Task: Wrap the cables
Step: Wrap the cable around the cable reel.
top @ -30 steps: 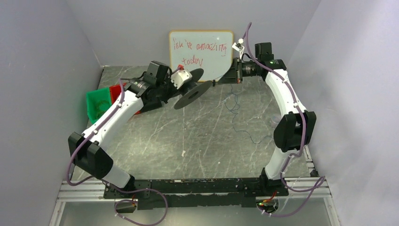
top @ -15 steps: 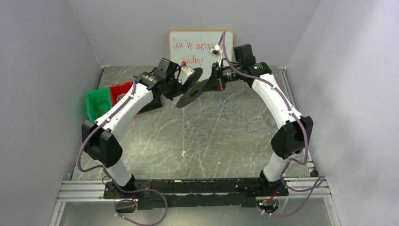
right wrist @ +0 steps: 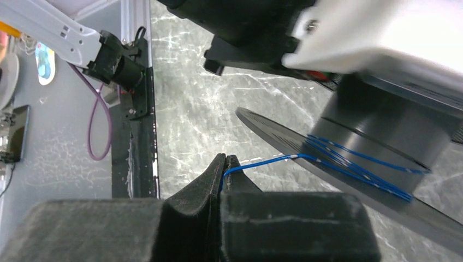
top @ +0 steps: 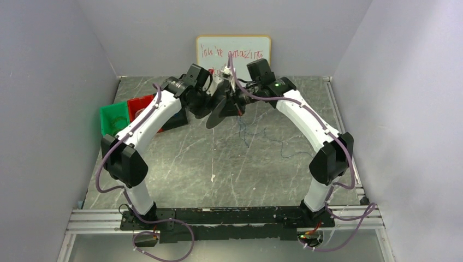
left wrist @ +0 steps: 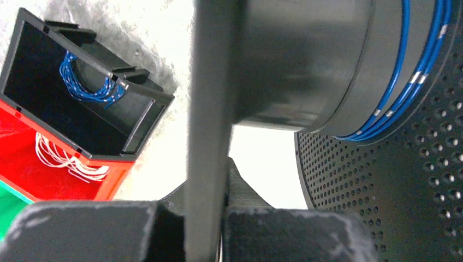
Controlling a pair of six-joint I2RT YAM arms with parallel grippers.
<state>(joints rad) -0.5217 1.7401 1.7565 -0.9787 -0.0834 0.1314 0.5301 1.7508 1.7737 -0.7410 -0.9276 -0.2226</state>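
Observation:
A black spool [top: 219, 106] with perforated flanges is held in the air at the back middle. My left gripper [left wrist: 210, 218] is shut on one thin flange [left wrist: 207, 125] of the spool. Several turns of thin blue cable [left wrist: 407, 93] lie round the spool's hub. My right gripper [right wrist: 225, 164] is shut on the blue cable [right wrist: 262, 161], which runs taut from my fingertips to the hub [right wrist: 377, 147]. In the top view the right gripper [top: 238, 103] sits right beside the spool, and the loose cable [top: 262, 134] trails over the table to the right.
A black bin [left wrist: 82, 103] holds a blue cable coil, a red bin [left wrist: 49, 158] holds white cable, and a green bin [top: 113, 120] stands at the left. A whiteboard [top: 233, 52] leans on the back wall. The rail [right wrist: 136, 109] shows in the right wrist view.
My right gripper has swung left from the back right to the spool, pulling the cable along. My left arm has turned the spool a little, keeping it in about the same place.

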